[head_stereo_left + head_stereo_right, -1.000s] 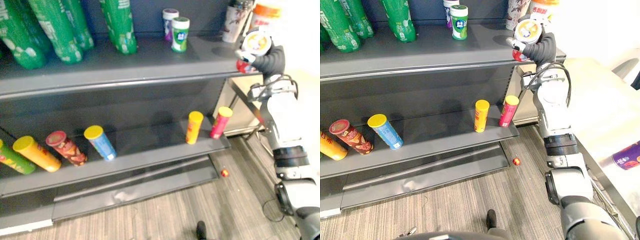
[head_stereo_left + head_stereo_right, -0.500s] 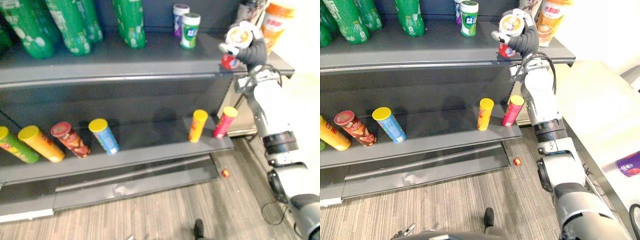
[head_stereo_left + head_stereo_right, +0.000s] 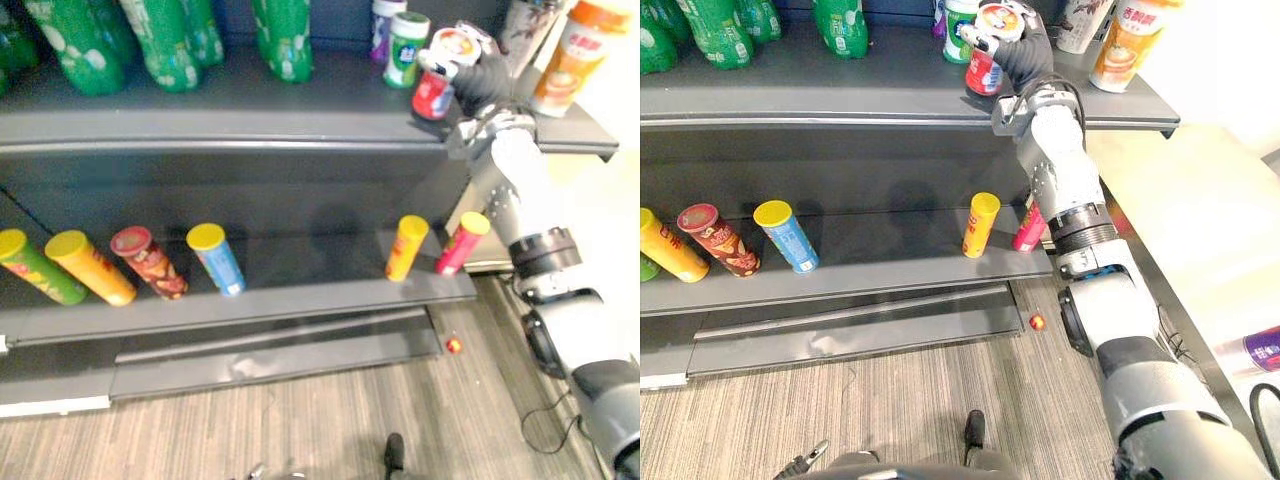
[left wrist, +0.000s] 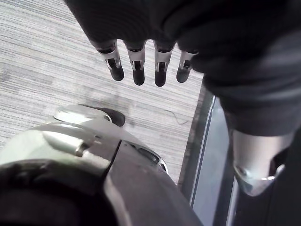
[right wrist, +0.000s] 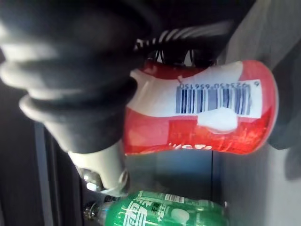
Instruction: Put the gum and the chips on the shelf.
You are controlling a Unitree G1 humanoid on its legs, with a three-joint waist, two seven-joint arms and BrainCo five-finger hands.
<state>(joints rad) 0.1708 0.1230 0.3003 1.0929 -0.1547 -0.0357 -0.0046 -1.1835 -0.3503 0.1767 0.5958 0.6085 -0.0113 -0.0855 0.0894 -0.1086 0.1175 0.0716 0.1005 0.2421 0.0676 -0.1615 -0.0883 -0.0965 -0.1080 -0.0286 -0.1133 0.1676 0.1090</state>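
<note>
On the top shelf (image 3: 250, 110), bottles (image 3: 165, 45) stand at the back left, cups (image 3: 575, 55) at the right end and the gum jar (image 3: 406, 50) between them. The red gum bottle (image 3: 433, 95), gripped by the right hand (image 3: 490, 80), is just before the jar, near the front edge. On the lower shelf (image 3: 300, 292), a row of tubes (image 3: 150, 262) leans at the left and two tubes (image 3: 405, 248) near the right end.

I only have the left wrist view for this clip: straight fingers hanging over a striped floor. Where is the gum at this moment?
Observer: It is in the right hand, whose fingers are curled round a red gum bottle with a white lid.
Operator: Is it set down on the shelf?
Observer: The bottle is held tilted at the front of the top shelf, beside a green gum bottle. I cannot tell whether its base touches.
</note>
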